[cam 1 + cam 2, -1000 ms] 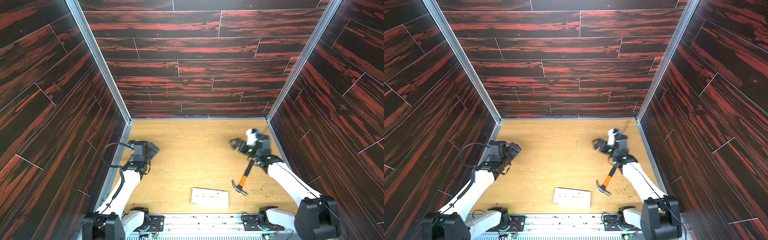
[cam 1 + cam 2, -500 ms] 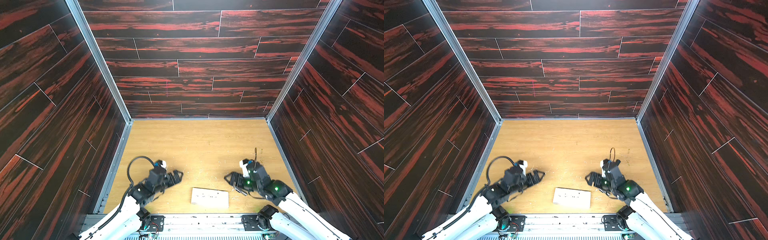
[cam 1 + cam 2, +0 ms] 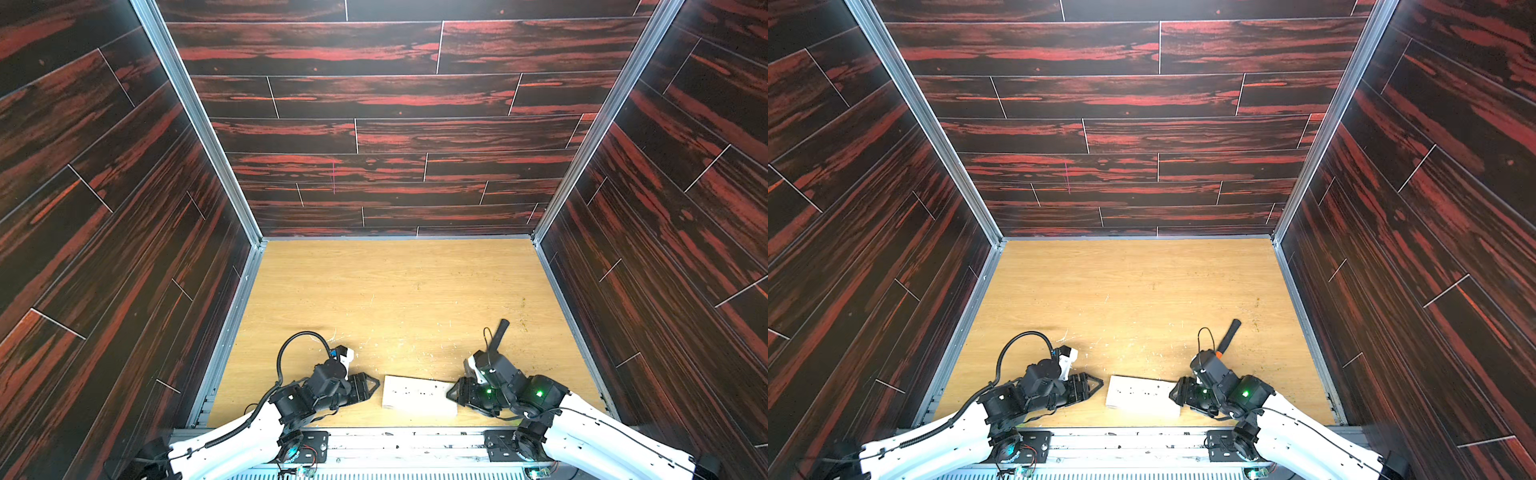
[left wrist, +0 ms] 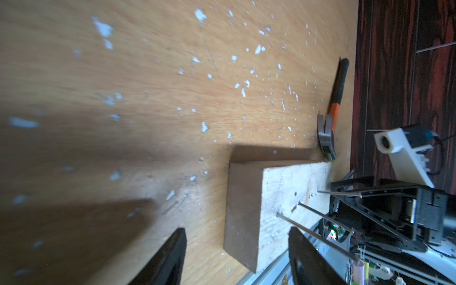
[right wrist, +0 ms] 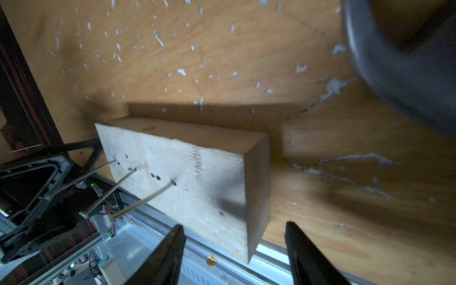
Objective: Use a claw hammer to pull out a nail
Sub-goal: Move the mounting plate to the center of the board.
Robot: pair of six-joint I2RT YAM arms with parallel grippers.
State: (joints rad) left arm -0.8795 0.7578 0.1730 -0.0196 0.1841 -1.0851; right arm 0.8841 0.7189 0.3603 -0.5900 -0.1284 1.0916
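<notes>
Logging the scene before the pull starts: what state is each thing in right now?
claw hammer: lying flat on the table, unheld.
wood block: flat on the table.
nails: three, standing in the wood block, not pulled.
left claw: open, empty.
right claw: open, empty.

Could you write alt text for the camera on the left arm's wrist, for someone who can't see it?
A pale wooden block with three long nails sticking out lies on a wood-grain table, seen between the open black fingers of the left gripper. Beyond it a claw hammer lies flat near the dark wall.
</notes>
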